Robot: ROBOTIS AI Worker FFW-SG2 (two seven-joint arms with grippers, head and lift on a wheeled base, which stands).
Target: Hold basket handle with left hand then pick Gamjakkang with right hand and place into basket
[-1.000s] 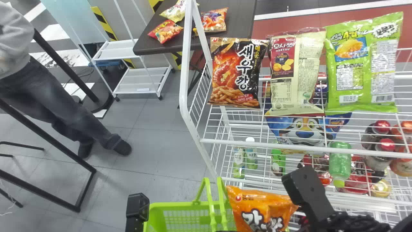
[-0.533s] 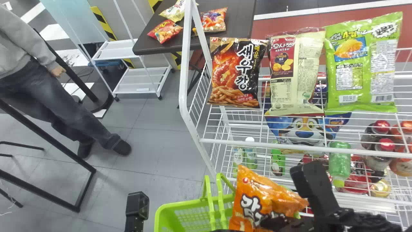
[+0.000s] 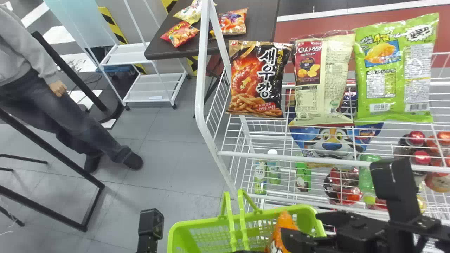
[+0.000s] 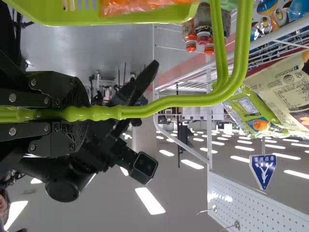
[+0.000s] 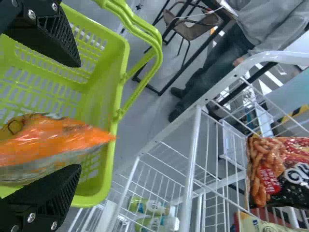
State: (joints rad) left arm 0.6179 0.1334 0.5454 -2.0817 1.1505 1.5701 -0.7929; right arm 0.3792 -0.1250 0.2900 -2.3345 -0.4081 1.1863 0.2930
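Observation:
At the bottom edge of the head view, my left gripper (image 3: 246,251) is at the handle of the green basket (image 3: 197,225). The left wrist view has this gripper (image 4: 60,113) shut on the green handle (image 4: 193,100). My right gripper (image 3: 336,202) is spread open over the basket's right side. Inside the basket lies the orange Gamjakkang bag (image 3: 283,225), partly hidden by a black finger. In the right wrist view the bag (image 5: 58,140) lies in the basket between the wide-apart fingers of my right gripper (image 5: 77,118).
Behind and right of the basket stands a white wire rack (image 3: 218,147) bearing a black-and-red snack bag (image 3: 258,79), a cream bag (image 3: 323,79) and a green bag (image 3: 393,70). Bottles (image 3: 274,168) are on its lower level. A black arm part (image 3: 150,225) stands left of the basket.
The right gripper has opened and shifted right, letting go of the orange bag. The bag, earlier held above the basket's right side, now lies lower, inside it. The handle is still held.

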